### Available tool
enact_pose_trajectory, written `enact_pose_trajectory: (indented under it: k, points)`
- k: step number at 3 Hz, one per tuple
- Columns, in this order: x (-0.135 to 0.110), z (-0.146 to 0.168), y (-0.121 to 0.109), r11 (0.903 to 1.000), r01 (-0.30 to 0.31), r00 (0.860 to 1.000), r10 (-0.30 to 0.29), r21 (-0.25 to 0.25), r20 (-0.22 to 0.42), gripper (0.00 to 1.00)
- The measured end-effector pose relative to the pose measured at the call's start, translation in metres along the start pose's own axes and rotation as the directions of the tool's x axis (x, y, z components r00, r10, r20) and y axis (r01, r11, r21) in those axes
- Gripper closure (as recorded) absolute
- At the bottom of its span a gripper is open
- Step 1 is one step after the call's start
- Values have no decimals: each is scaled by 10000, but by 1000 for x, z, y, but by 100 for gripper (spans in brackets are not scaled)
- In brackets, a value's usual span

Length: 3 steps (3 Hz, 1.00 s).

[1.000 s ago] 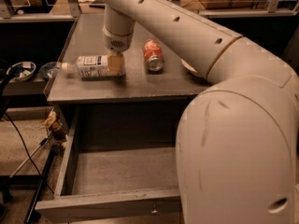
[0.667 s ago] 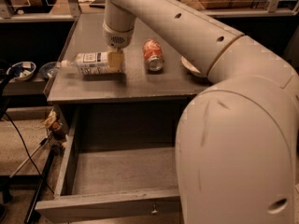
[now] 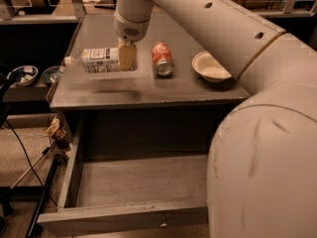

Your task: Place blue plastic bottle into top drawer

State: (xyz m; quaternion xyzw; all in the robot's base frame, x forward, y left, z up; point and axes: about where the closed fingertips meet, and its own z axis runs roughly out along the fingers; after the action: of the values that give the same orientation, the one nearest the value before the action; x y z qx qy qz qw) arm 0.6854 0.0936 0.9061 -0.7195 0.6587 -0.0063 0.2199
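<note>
The blue plastic bottle [image 3: 99,60], clear with a white cap and a white label, lies sideways with its cap pointing left. My gripper [image 3: 127,56] comes down from above and is shut on the bottle's right end; one pale finger [image 3: 127,57] shows in front of it. The bottle hangs a little above the counter [image 3: 148,90] and casts a shadow on it. The top drawer [image 3: 74,175] is pulled open below the counter, plain grey inside with nothing in it, and has a small knob [image 3: 162,224] on its front panel.
A red soda can [image 3: 162,58] lies on the counter right of the bottle. A white bowl [image 3: 210,67] sits further right. My big pale arm fills the right side. Bowls [image 3: 22,74] on a low shelf, cables and a stand are at the left.
The gripper has lifted the bottle slightly off the counter; its shadow now shows on the surface. The can, bowl and drawer have not moved.
</note>
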Motion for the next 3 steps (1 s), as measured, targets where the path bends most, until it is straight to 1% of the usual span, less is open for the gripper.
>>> enact_pose_trajectory:
  k: [1,2,3]
  points:
    - [3,-22,34,9995,-311,9994,311,-22,163,100]
    - [5,-24,36,9994,-349,9993,349,20,138,100]
    - [13,-37,55,9979,-633,9980,633,104,-2,100]
